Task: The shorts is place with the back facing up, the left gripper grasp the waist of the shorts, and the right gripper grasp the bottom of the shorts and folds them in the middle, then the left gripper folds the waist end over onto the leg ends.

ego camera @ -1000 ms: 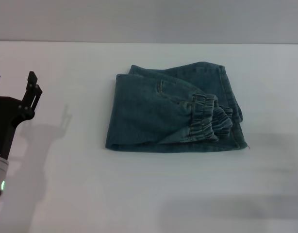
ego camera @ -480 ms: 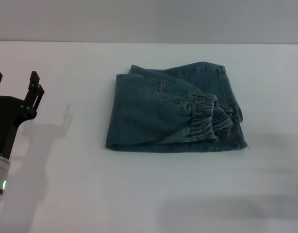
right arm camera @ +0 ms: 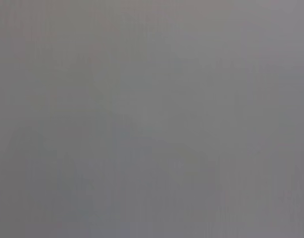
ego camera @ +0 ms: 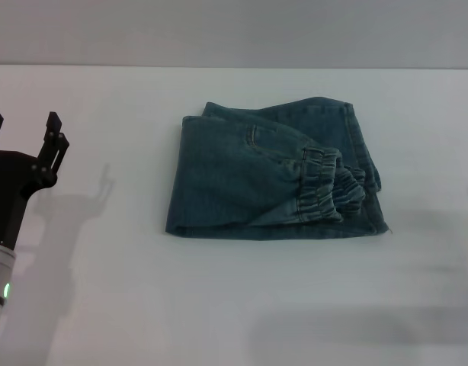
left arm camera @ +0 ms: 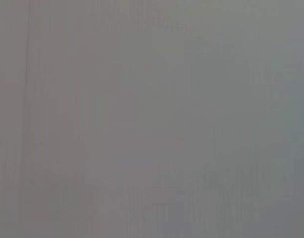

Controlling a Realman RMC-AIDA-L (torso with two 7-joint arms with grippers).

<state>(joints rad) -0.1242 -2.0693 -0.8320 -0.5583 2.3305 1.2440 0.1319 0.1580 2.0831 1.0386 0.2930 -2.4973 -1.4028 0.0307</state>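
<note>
The blue-green denim shorts point(ego camera: 249, 179) lie folded into a compact rectangle in the middle of the white table point(ego camera: 219, 305). Their gathered waistband point(ego camera: 325, 187) rests on top at the stack's right side, over the layers below; the leg ends are mostly covered there. My left gripper point(ego camera: 24, 130) stands far to the left of the shorts, raised, open, with nothing between its black prongs. Its silver arm with the green light point(ego camera: 4, 290) runs down to the lower left corner. The right gripper is out of view. Both wrist views show only plain grey.
The table's far edge point(ego camera: 234, 67) meets a grey wall. A faint shadow lies on the table at the lower right point(ego camera: 371, 328).
The left gripper has drifted very slightly to the right. The shorts have not moved.
</note>
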